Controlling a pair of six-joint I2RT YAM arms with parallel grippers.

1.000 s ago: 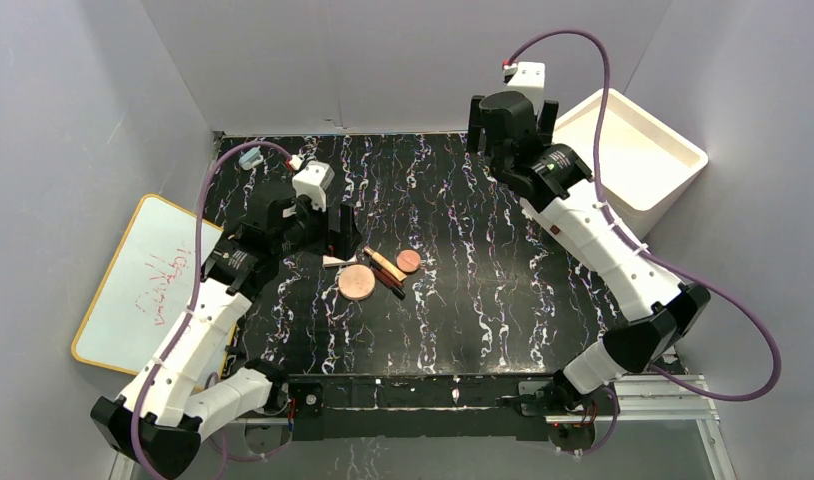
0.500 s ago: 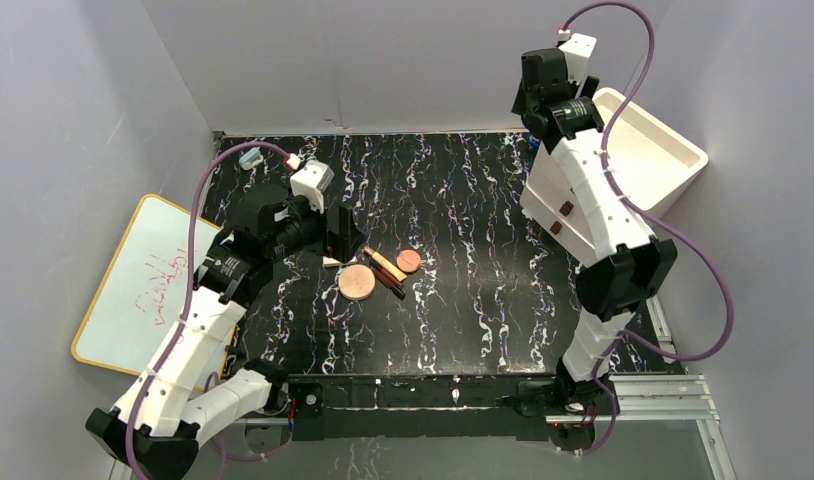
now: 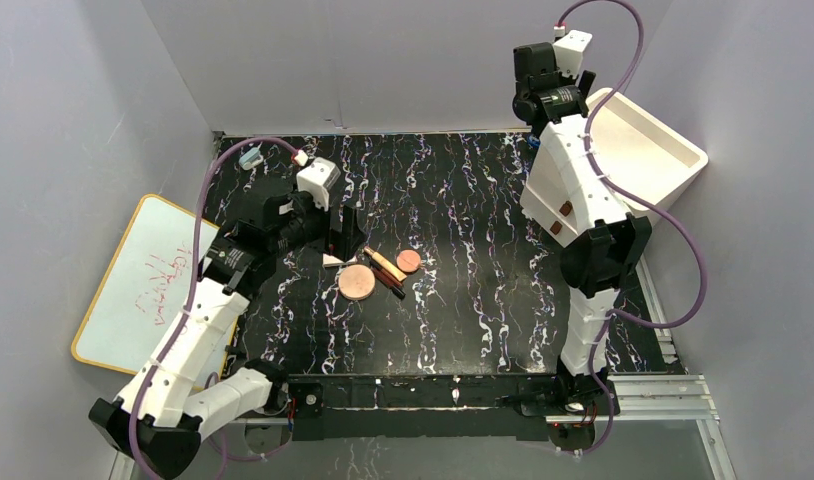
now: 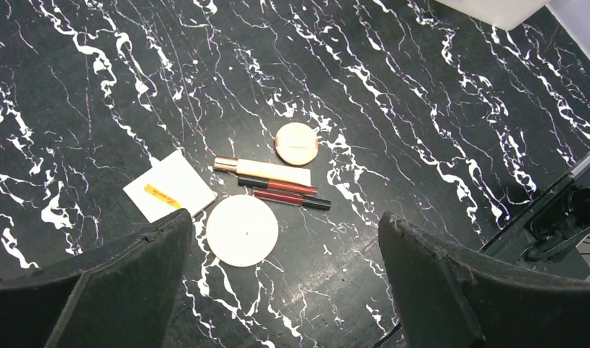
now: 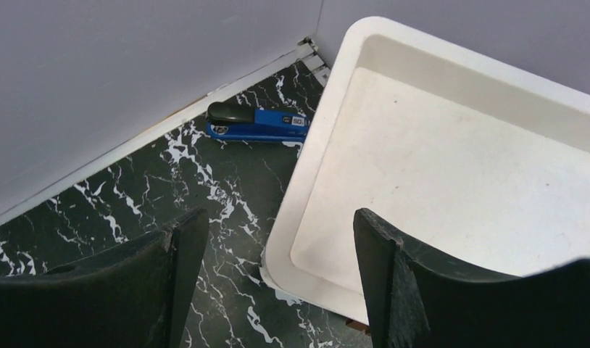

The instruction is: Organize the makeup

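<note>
The makeup lies in a cluster at mid table: a large copper-pink disc (image 3: pixel 356 282), a small disc (image 3: pixel 409 261), a tan tube (image 3: pixel 382 262), thin black-and-red pencils (image 3: pixel 391 282) and a small tan flat piece (image 3: pixel 332 261). My left gripper (image 3: pixel 343 236) is open and empty, just above and left of the cluster. Its wrist view shows the large disc (image 4: pixel 242 230), small disc (image 4: pixel 296 143), tube (image 4: pixel 263 170), pencils (image 4: pixel 286 194) and flat piece (image 4: pixel 170 190) ahead of the open left gripper (image 4: pixel 283 221). My right gripper (image 3: pixel 531 75) is raised at the far right, open and empty (image 5: pixel 279 217).
A white open-topped box (image 3: pixel 673 150) stands at the far right corner; its near rim (image 5: pixel 328 109) lies below the right gripper. A blue stapler (image 5: pixel 256 123) lies by the back wall. A small light-blue object (image 3: pixel 250 158) sits far left. A whiteboard (image 3: pixel 133 290) lies left of the table.
The right arm has swung down and across from over the table to the far right corner above the white box. The left gripper has shifted only slightly; the makeup has not moved.
</note>
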